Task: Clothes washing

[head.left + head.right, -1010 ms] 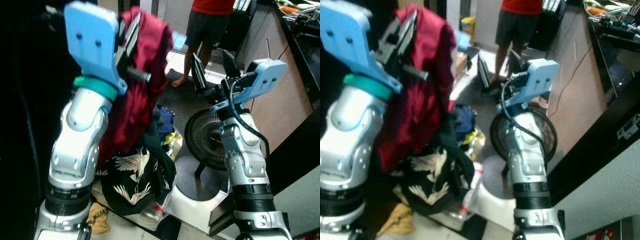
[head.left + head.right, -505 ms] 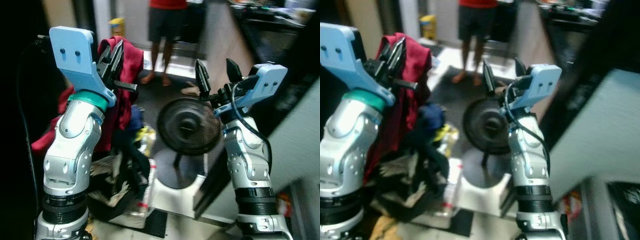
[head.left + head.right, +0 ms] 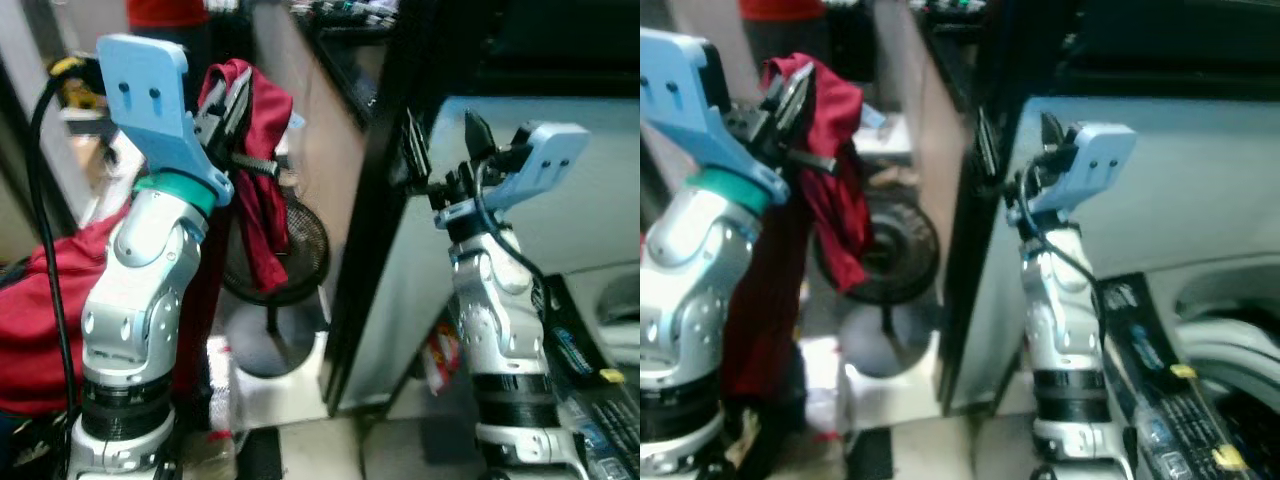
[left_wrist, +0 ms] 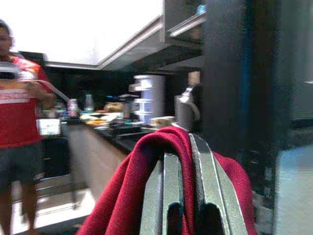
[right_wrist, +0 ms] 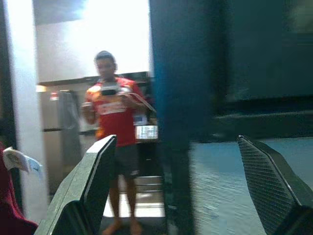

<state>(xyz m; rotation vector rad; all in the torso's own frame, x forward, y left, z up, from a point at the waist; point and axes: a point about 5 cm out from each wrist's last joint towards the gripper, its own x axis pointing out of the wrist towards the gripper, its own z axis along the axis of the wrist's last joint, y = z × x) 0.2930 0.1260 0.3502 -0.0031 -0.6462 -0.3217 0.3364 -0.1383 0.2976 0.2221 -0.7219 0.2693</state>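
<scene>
Well, I judge the wash barely begun: nothing is in the washing machine [image 3: 1220,300] yet, whose pale front and door rim sit at the lower right of the frame. A fan [image 3: 300,250] stands on the floor at the centre. My left gripper [image 3: 232,112], raised at upper left, is clamped on the red garment [image 3: 262,190], which drapes over its fingers and hangs down. My right gripper [image 3: 440,150], upper right, is spread wide and empty. Left to do, I think: reach the door, load, start.
</scene>
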